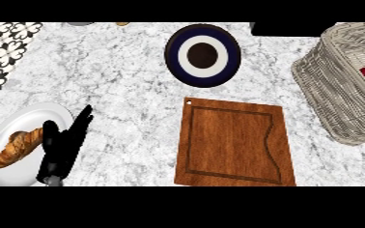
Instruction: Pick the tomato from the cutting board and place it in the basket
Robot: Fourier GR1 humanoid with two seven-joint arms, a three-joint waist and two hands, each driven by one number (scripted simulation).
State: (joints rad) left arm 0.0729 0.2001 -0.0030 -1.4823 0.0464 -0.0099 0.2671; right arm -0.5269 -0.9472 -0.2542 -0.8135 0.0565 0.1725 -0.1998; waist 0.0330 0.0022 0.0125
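Only a sliver of red, apparently the tomato (pixel 362 71), shows; it is cut off by the view's right edge and lies inside the wicker basket (pixel 324 84), its shape impossible to make out. A white-and-grey marble counter (pixel 121 87) spans the view. From the left come a black-and-white patterned patch (pixel 14 38) at the far corner, a white plate (pixel 43 113) bearing a brown loaf (pixel 18 147), a dark blue plate (pixel 203 80) with a white ring, the wooden cutting board (pixel 235 142) with its grooved border just below that, then the basket. The left hand (pixel 61 147), the 1 hand in view, sits over the white plate's right rim beside the loaf, its fingers (pixel 82 121) straight, close together and holding nothing.
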